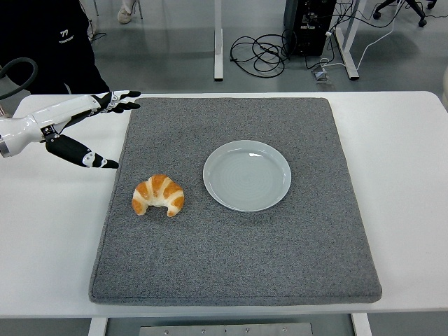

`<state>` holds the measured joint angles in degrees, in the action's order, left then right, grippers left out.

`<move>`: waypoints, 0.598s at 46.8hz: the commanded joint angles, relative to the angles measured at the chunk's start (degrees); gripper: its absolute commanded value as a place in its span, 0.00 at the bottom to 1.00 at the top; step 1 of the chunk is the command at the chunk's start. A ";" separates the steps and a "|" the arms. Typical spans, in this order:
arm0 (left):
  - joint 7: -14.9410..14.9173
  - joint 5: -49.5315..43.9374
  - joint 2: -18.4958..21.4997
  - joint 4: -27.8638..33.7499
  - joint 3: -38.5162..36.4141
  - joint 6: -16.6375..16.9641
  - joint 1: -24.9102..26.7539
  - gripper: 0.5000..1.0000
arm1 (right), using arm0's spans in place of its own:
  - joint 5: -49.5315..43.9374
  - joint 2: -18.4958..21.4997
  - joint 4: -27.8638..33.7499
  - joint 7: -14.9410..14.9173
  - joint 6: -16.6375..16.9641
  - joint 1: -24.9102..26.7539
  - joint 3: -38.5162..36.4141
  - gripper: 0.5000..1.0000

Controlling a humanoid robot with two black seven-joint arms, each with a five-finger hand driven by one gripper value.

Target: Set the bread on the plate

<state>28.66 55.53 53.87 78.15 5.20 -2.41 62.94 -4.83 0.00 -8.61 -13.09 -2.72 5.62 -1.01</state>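
A golden croissant point(158, 195) lies on the left part of the grey mat point(238, 266). A pale round plate point(246, 175) sits empty at the mat's centre, just right of the croissant. My left hand point(105, 129) comes in from the left edge and hovers over the mat's left border, up and left of the croissant. Its fingers point(124, 102) are spread wide from the thumb point(87, 157), and it holds nothing. The right arm is out of view.
The mat lies on a white table point(399, 175). A person in dark clothing point(42, 42) stands at the top left behind the table. Cables and desk legs show on the floor beyond.
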 commanded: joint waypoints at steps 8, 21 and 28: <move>-0.10 4.67 -2.19 -0.19 -3.09 3.02 -1.32 0.88 | 0.00 0.00 0.00 0.00 0.00 0.00 -0.05 1.00; 0.08 7.05 -7.28 -4.32 -8.98 11.72 -2.20 0.89 | 0.00 0.00 0.09 0.00 0.00 0.00 0.04 1.00; 0.08 6.52 -11.15 -6.17 -8.90 14.01 -3.87 0.89 | 0.00 0.00 0.09 0.00 0.00 0.00 0.04 1.00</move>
<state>28.74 62.39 43.78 72.44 -3.78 10.92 59.55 -4.83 0.00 -8.52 -13.10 -2.72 5.61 -0.96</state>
